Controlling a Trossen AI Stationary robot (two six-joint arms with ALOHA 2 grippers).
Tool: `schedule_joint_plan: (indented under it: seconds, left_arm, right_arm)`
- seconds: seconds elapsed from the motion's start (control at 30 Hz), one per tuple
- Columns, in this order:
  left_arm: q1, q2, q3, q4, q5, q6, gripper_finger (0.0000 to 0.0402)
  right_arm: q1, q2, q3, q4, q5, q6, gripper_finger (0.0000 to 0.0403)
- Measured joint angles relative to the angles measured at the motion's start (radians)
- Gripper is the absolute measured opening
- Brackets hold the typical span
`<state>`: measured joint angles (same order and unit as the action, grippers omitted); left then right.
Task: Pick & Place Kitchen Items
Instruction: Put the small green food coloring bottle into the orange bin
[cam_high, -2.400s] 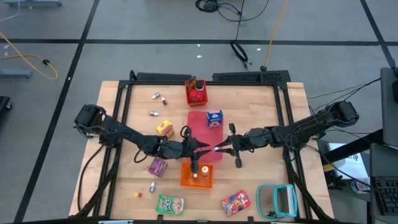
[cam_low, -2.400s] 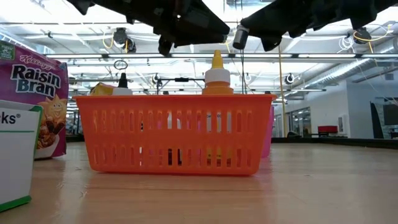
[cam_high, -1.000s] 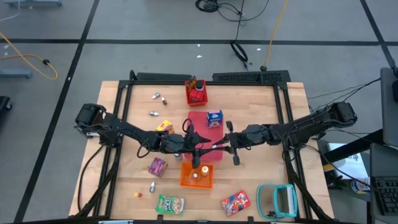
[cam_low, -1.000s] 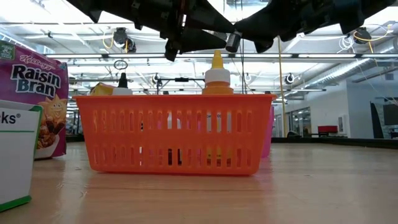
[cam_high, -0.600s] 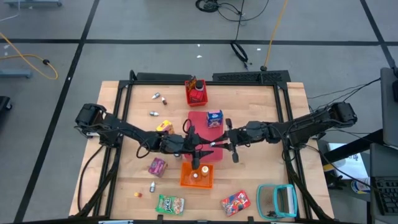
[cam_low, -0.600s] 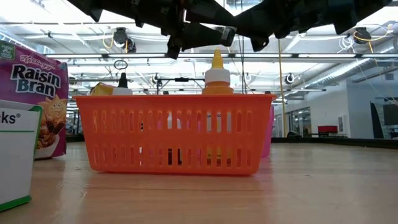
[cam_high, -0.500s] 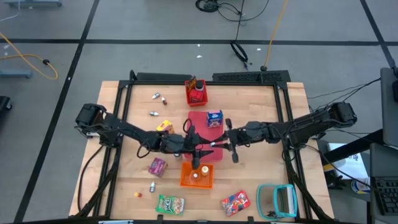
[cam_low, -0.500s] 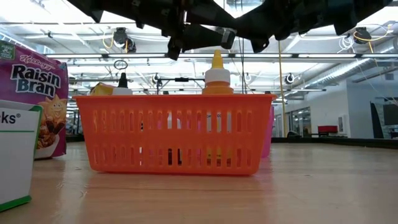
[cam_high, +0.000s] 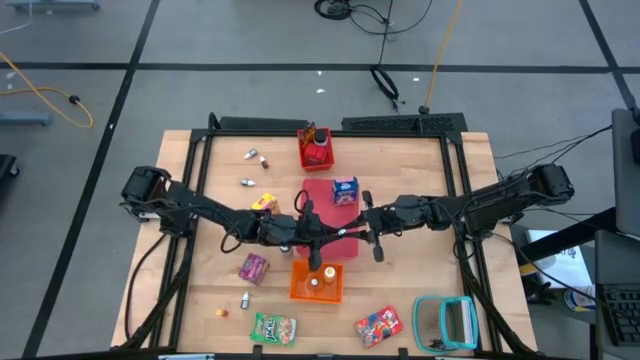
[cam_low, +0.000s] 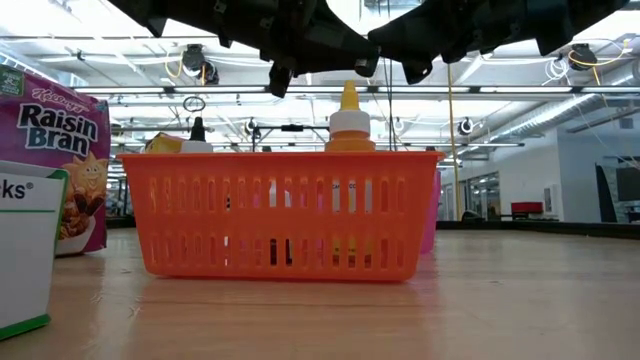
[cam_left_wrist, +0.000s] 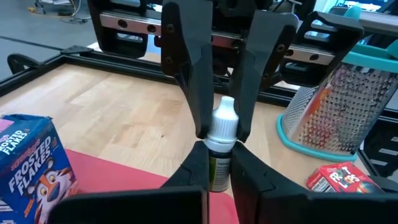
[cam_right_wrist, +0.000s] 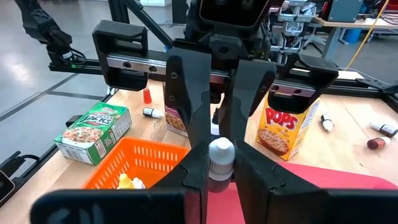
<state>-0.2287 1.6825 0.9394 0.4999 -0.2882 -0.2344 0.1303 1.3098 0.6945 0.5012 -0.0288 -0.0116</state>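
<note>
A small bottle (cam_left_wrist: 219, 146) with a white cap and dark labelled body hangs between both grippers above the red mat (cam_high: 328, 205), just beyond the orange basket (cam_high: 316, 281). My left gripper (cam_high: 336, 236) comes from the table's left and my right gripper (cam_high: 362, 228) from the right; they meet tip to tip, both shut on the bottle. In the low view they join above the basket, left gripper (cam_low: 300, 50), right gripper (cam_low: 400, 45). Other groceries lie around: a blue carton (cam_high: 345, 190), a yellow carton (cam_high: 264, 206), a pink-purple carton (cam_high: 253, 267). My left gripper pinches the bottle's labelled body (cam_left_wrist: 217, 171) between its two fingers, coming level from the table's left. The bottle is lifted clear of the mat, its cap end pointing up. My right gripper has its two fingers (cam_left_wrist: 193, 93) on either side of the bottle's white cap (cam_right_wrist: 221, 154), pinching it from the table's right, level. The bottle is clear of the table between the two grippers.
The orange basket holds a yellow-capped bottle (cam_low: 349, 120). A red bin (cam_high: 316, 150) stands at the far side; a green packet (cam_high: 273, 328), a red packet (cam_high: 380, 324) and a teal-framed grater (cam_high: 446, 322) lie near the near edge. Tiny bottles (cam_high: 246, 183) lie on the left.
My right gripper has moved toward the table's left and brought the bottle it was holding to my left gripper, which closed on it, so the two grippers meet over the mat. The left gripper has stayed about where it was, with the bottle still lifted.
</note>
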Motion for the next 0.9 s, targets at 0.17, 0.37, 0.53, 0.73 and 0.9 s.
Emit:
schedule_joint_plan:
  seconds: [0.17, 0.37, 0.53, 0.73, 0.9]
  left_arm:
    - [0.0, 0.0, 0.0, -0.002, 0.001, -0.012, 0.0028]
    - [-0.002, 0.0, 0.0, -0.002, 0.001, -0.007, 0.0014]
    - [-0.006, 0.0, 0.0, -0.007, -0.001, -0.015, 0.0014]
    - [-0.017, 0.0, 0.0, -0.022, -0.006, -0.013, 0.0014]
    - [-0.019, -0.025, -0.001, -0.118, -0.025, -0.04, 0.0014]
  right_arm:
    - [0.0, 0.0, 0.0, -0.004, 0.0, 0.005, 0.0051]
    - [0.0, 0.0, 0.0, -0.004, 0.0, 0.002, 0.0059]
    - [0.0, 0.0, 0.0, -0.004, 0.001, -0.004, 0.0079]
    - [0.0, -0.003, 0.0, -0.011, -0.002, -0.028, 0.0096]
    - [0.0, -0.02, 0.0, -0.039, 0.01, -0.038, 0.0099]
